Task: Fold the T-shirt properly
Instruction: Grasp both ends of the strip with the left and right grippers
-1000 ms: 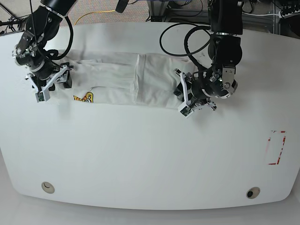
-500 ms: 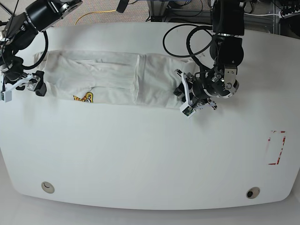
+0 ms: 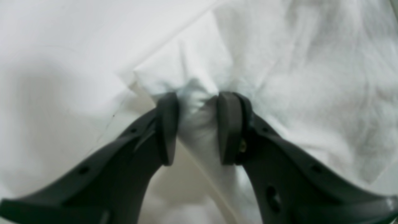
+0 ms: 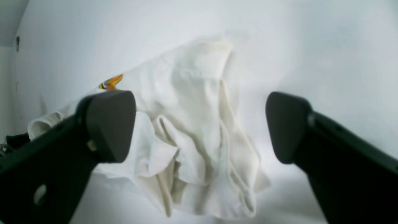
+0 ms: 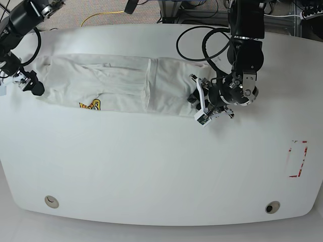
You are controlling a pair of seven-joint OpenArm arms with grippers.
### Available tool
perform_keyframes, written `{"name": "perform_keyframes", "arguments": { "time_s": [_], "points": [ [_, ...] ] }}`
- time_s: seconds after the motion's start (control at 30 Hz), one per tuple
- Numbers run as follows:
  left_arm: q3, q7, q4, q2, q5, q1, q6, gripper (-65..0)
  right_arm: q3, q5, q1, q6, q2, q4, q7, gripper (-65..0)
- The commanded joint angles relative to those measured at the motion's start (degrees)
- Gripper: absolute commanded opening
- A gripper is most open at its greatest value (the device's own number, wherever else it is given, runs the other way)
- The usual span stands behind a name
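Note:
The white T-shirt point(image 5: 126, 83) lies folded into a long strip across the far half of the table, with a bit of its orange print point(image 5: 90, 105) showing at the near edge. My left gripper point(image 5: 200, 105) sits at the strip's right end. In the left wrist view it point(image 3: 197, 124) is shut on a pinched fold of the T-shirt point(image 3: 279, 77). My right gripper point(image 5: 20, 84) hangs just off the strip's left end. In the right wrist view its jaws point(image 4: 199, 127) stand wide open with nothing between them, and the T-shirt's point(image 4: 192, 93) rumpled end lies beyond.
A red-marked rectangle point(image 5: 298, 159) is on the table's right side. Two round fittings point(image 5: 51, 201) point(image 5: 272, 207) sit near the front edge. Black cable loops point(image 5: 194, 43) hang over the table behind my left arm. A yellow cable point(image 5: 101, 17) lies on the floor beyond.
My right gripper opened wider and drew back to the left, off the cloth. The T-shirt's left end now lies uncovered, still rumpled. My left gripper kept its hold.

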Motion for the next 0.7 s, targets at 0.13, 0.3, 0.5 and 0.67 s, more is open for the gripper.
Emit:
{"name": "perform_keyframes", "arguments": {
  "time_s": [0.13, 0.3, 0.5, 0.67],
  "points": [
    [0.0, 1.5, 0.3, -0.4, 1.5, -0.5, -0.1, -45.6, 0.0, 1.4, -1.0, 0.4, 1.5, 0.8, 1.8, -0.8],
    [0.0, 1.5, 0.3, -0.4, 1.5, -0.5, -0.1, -45.6, -2.5, 1.7, -2.5, 0.4, -0.7, 1.1, 1.9, -0.6],
    [0.0, 1.5, 0.3, -0.4, 1.6, -0.5, -0.1, -45.6, -5.6, 1.7, -4.5, 0.4, -3.3, 2.0, 2.1, -0.6],
    [0.0, 1.5, 0.3, -0.5, 1.6, -0.5, -0.1, -45.6, -6.2, 1.8, -6.6, 0.4, -6.4, 9.8, 1.6, -0.8]
  ]
}}
